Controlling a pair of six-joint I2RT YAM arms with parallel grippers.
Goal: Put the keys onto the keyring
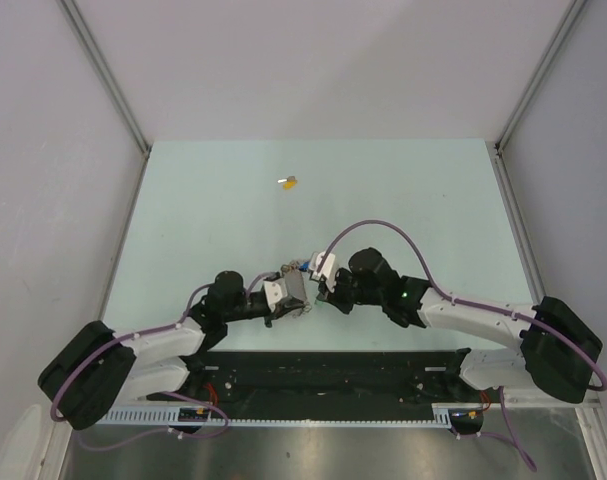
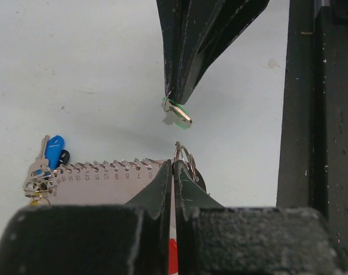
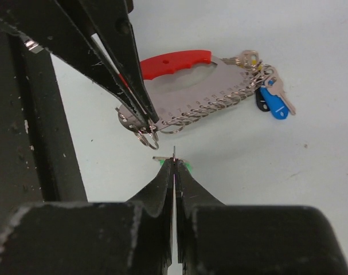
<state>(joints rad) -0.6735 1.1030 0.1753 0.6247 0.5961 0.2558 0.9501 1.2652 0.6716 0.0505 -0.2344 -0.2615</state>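
Pinching a small wire ring (image 2: 185,157) at the near end of the keyring (image 3: 191,86), the left gripper (image 2: 174,167) has its fingers pressed together on it. The rest of the bunch, a red band (image 3: 175,62), a grey numbered plate (image 2: 105,183) and a blue key (image 3: 275,104), trails away over the pale bench (image 1: 213,200); whether it rests on the bench or hangs just above it cannot be told. The right gripper (image 3: 174,161) is also pressed together and pinches the green key (image 2: 178,113), seemingly by its head, with the metal blade sticking out sideways from the tips. Key and ring are just apart, not touching, near the front middle of the bench between the 2 arms. The yellow key (image 1: 289,182) lies alone, well away toward the far side. The step in hand looks like threading the green key onto the ring, and neither of the 2 loose keys is on it yet. The ring's coils appear closed, so the key's hole may only butt against the wire and slide off instead of parting it. The key is held by very little of its head, so a push against the ring could twist it in the grip or flick it onto the bench. The ring is held just as narrowly, and a sideways shove could pull it free and drop the bunch. The 2 sets of fingertips are close, so a small aiming error could knock them together.
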